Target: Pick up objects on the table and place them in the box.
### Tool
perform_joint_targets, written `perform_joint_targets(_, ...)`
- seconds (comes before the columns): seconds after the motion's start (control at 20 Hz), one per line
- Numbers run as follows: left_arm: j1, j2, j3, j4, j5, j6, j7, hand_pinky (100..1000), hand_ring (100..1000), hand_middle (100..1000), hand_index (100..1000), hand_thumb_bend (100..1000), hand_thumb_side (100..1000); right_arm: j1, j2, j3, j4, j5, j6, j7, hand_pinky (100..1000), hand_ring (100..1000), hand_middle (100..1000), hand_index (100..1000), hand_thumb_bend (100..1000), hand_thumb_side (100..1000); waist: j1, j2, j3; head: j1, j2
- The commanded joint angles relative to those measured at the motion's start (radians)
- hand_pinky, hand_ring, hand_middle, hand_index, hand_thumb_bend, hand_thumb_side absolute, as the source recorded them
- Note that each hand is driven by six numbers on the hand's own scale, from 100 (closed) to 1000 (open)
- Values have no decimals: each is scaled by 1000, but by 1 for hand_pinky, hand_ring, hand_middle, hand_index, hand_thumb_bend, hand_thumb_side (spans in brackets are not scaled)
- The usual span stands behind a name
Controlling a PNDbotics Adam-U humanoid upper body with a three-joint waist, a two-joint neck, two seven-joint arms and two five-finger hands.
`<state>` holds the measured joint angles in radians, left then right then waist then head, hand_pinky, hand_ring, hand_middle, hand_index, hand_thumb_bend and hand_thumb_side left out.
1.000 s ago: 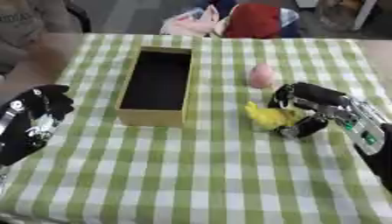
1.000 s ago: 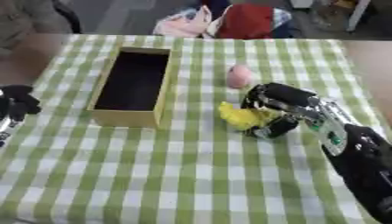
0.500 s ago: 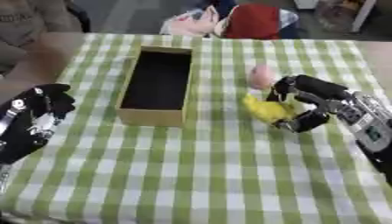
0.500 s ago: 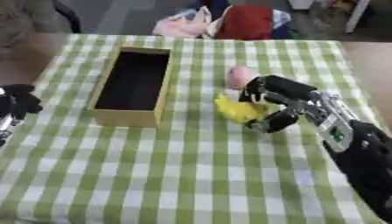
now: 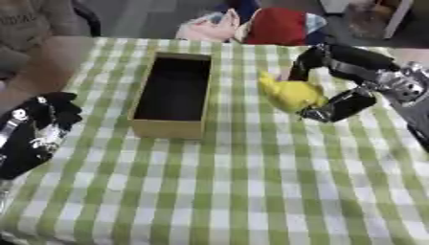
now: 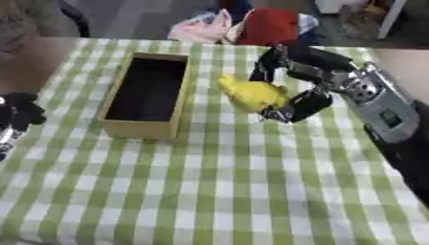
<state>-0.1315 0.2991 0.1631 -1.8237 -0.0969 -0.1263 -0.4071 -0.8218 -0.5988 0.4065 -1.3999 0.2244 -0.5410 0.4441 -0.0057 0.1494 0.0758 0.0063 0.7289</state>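
A yellow soft object (image 5: 290, 94) is held above the checked tablecloth, just right of the box, and my right hand (image 5: 348, 72) is shut on it, fingers curled over its top and thumb below. The long open cardboard box (image 5: 167, 128) stands left of centre, its dark inside showing nothing. A bit of pink shows behind the right hand's fingers, mostly hidden. My left hand (image 5: 35, 131) rests open at the table's left edge, holding nothing.
The green-and-white checked cloth (image 5: 251, 191) covers the table. A red bag (image 5: 281, 25) and a pink bag (image 5: 205, 29) lie at the far edge behind the box. The table's brown edge shows at the far left.
My right hand has closed round the yellow object and lifted it off the cloth, moving it up and slightly left toward the box. The left hand has stayed put.
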Motion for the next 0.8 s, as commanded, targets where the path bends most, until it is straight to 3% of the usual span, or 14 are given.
perform_joint_targets(0.05, -14, 27, -12, -19, 13, -6, -15, 708, 651, 624, 823, 171, 555, -56, -12, -25, -3, -29, 7, 13, 512, 628, 412, 508, 204, 100, -1, -16, 14, -11, -1)
perform_joint_targets(0.5, -77, 34, -52, -62, 79, -27, -57, 697, 633, 617, 815, 175, 523, -157, 54, -68, 159, 52, -53, 21, 520, 625, 417, 509, 235, 100, -15, 3, 138, -98, -41)
perform_joint_targets(0.8, -161, 24, -76, -95, 176, -16, -48, 680, 617, 603, 799, 178, 506, -178, 112, -108, 284, 160, -91, 0, 527, 633, 422, 515, 225, 100, -29, 25, 237, -188, -79)
